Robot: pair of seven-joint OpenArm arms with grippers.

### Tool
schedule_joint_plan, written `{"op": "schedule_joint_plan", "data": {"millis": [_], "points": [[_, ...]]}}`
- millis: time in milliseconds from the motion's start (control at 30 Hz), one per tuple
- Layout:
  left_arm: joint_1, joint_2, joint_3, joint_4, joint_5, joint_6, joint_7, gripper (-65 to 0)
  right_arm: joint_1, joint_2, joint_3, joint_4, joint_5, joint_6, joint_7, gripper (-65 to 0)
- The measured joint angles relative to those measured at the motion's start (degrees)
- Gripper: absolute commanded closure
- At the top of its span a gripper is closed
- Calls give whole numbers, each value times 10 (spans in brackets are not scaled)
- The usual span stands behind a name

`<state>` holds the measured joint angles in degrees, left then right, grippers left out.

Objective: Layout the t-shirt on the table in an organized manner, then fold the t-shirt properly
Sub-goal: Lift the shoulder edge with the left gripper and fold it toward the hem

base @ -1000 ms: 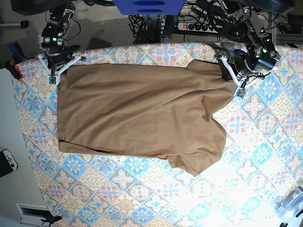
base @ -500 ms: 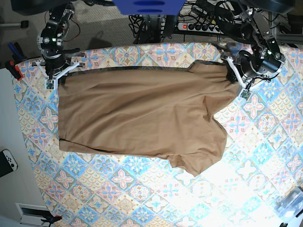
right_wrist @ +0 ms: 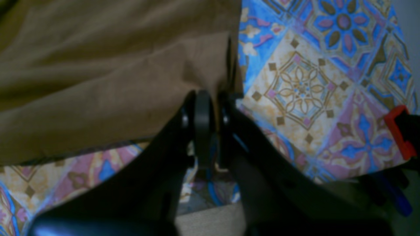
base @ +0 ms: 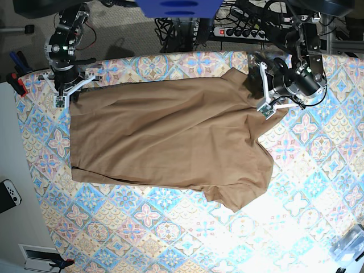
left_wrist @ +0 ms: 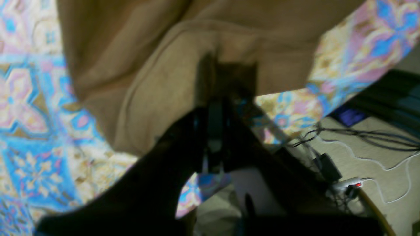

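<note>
The tan t-shirt [base: 165, 136] lies spread across the patterned table [base: 318, 170], hem at the left, collar end at the right. A near sleeve [base: 236, 196] lies flat. My left gripper [base: 257, 86] is shut on the far sleeve's hem; in the left wrist view the gripper [left_wrist: 218, 77] pinches a fold of t-shirt [left_wrist: 157, 85]. Over at the far left corner, my right gripper [base: 73, 91] is shut on the shirt's hem corner. In the right wrist view this gripper [right_wrist: 210, 95] bites the t-shirt [right_wrist: 98, 82] edge, beside bare table [right_wrist: 302, 88].
A power strip [base: 236, 31] and cables lie on the floor beyond the table's far edge. Red clamps [base: 16, 82] grip the left edge. A game controller [base: 8, 193] sits off the table at left, and a clear plastic item [base: 350, 242] at the near right corner.
My left gripper swung out to the right, then came back left over the shirt with the sleeve. The far edge of the shirt is still fairly straight and smooth. My right gripper shifted slightly.
</note>
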<state>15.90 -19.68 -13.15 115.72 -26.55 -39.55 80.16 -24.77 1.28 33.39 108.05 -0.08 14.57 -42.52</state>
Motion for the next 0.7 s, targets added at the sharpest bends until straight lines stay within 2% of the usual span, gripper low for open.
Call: {"op": "schedule_joint_plan", "data": {"millis": [133, 233, 300, 333, 467, 700], "points": [[30, 0, 0, 0, 0, 3, -100, 0, 0, 0, 0, 0, 0, 0, 0, 0], [61, 3, -7, 0, -4, 3, -206, 0, 0, 0, 0, -1, 0, 0, 0, 0], [84, 14, -36, 0, -44, 3, -260, 0, 0, 0, 0, -1, 0, 0, 0, 0], [94, 21, -57, 0, -77, 3, -269, 0, 0, 0, 0, -1, 0, 0, 0, 0], [86, 27, -136, 0, -198, 3, -254, 0, 0, 1, 0, -1, 0, -1, 0, 0], [19, 30, -155, -1, -205, 4, -131, 0, 0, 0, -2, -2, 0, -2, -5, 0]]}}
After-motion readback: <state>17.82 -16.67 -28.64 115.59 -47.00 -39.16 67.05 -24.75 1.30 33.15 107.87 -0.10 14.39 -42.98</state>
